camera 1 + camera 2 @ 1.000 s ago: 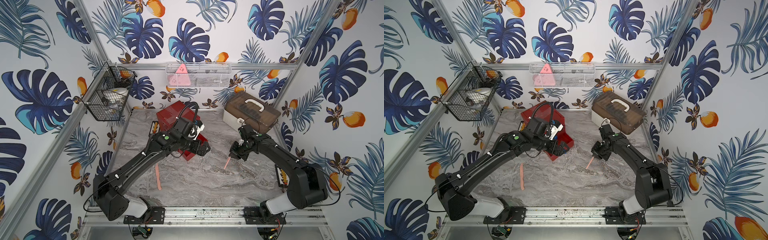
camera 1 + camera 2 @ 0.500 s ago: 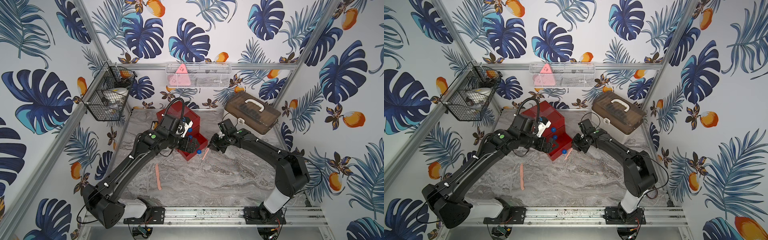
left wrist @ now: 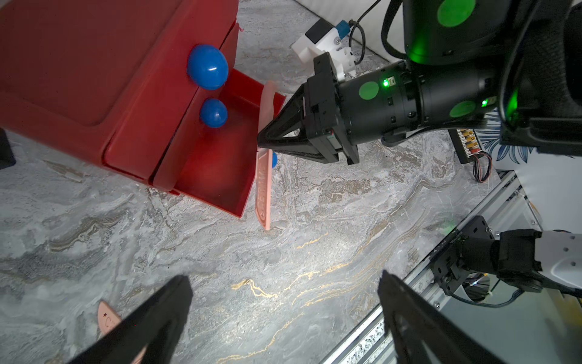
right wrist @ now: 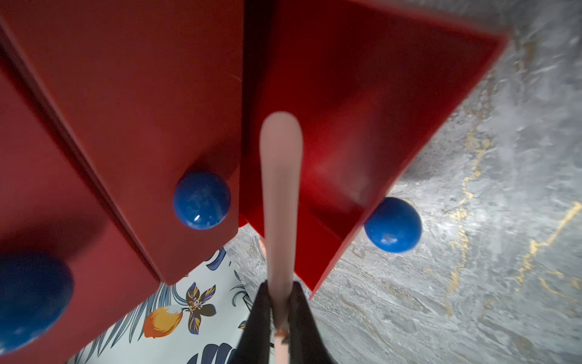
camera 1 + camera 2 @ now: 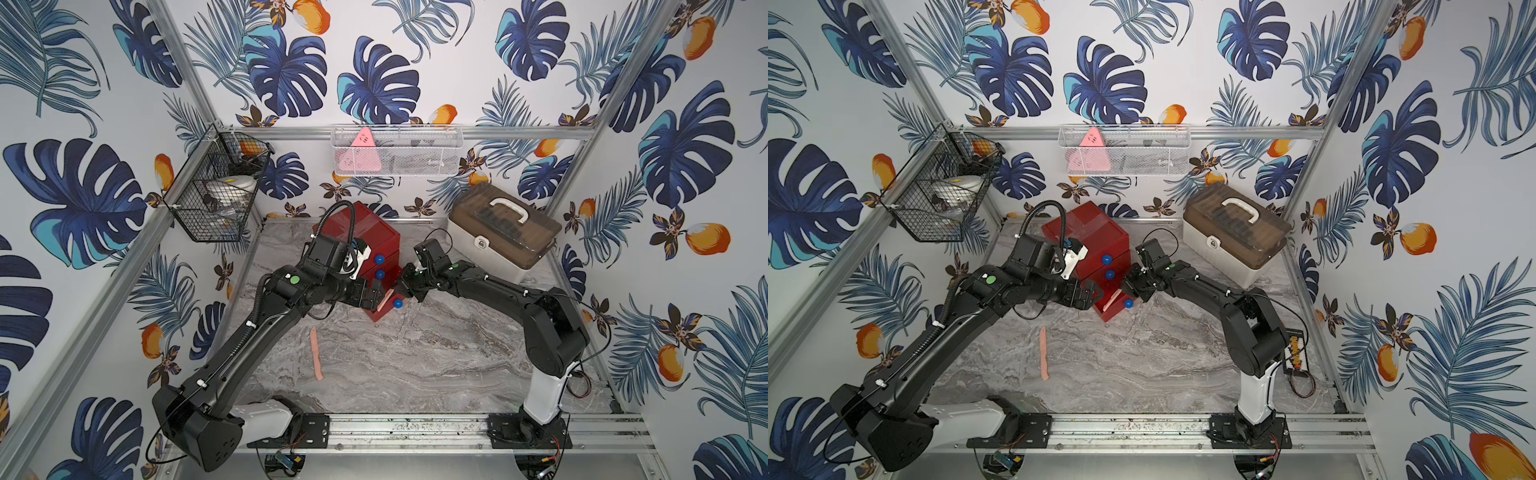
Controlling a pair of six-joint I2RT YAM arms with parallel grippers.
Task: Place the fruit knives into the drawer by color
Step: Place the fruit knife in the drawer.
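My right fingers (image 3: 283,126) pinch the salmon pink knife (image 3: 264,189) across the bottom drawer's (image 3: 214,201) rim; released here it could tip out. Left fingers (image 3: 151,321) gape, empty.

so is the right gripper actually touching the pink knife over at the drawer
Touching. The right wrist view shows the right gripper shut on the salmon pink knife, pinching it from both sides with no gap, with the blade reaching over the open bottom drawer.

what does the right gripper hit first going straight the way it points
Likely inside the open bottom drawer of the red boxy chest; the right gripper, shut on a salmon pink plastic knife, points into it.
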